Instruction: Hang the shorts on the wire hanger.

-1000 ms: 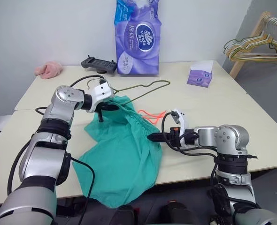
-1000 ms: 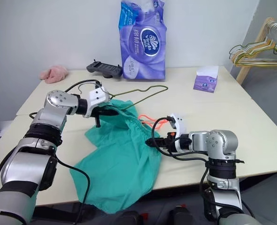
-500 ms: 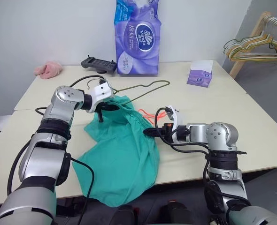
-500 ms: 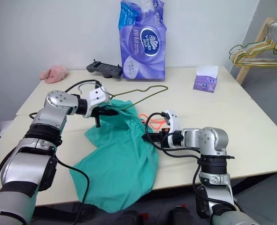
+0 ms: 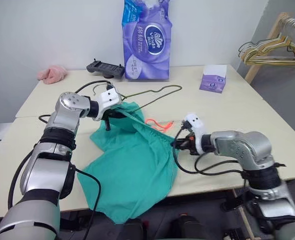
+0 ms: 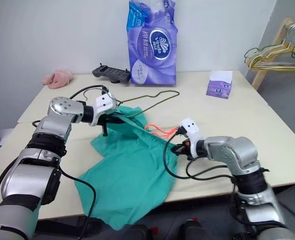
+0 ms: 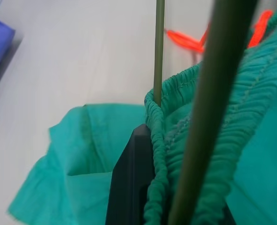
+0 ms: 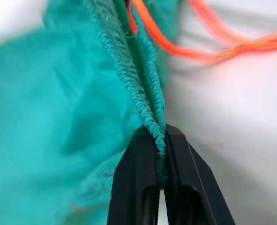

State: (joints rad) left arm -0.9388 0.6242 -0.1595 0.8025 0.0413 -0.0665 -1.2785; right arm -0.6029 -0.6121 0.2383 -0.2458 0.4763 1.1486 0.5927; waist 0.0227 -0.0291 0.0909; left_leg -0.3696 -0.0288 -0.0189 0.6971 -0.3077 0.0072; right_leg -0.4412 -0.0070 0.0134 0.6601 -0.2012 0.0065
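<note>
Bright even room light — soft shadows; right wrist view motion-blurred, edges soft.

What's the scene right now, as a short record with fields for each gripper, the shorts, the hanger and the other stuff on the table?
left gripper: shut on the shorts' waistband and the wire hanger
right gripper: shut on the waistband's other end
shorts: teal, waistband stretched between grippers, legs draped over the table's front edge
wire hanger: held off table by left gripper, partly inside waistband
other items: purple tissue pack, tissue box, black controller, pink cloth
</note>
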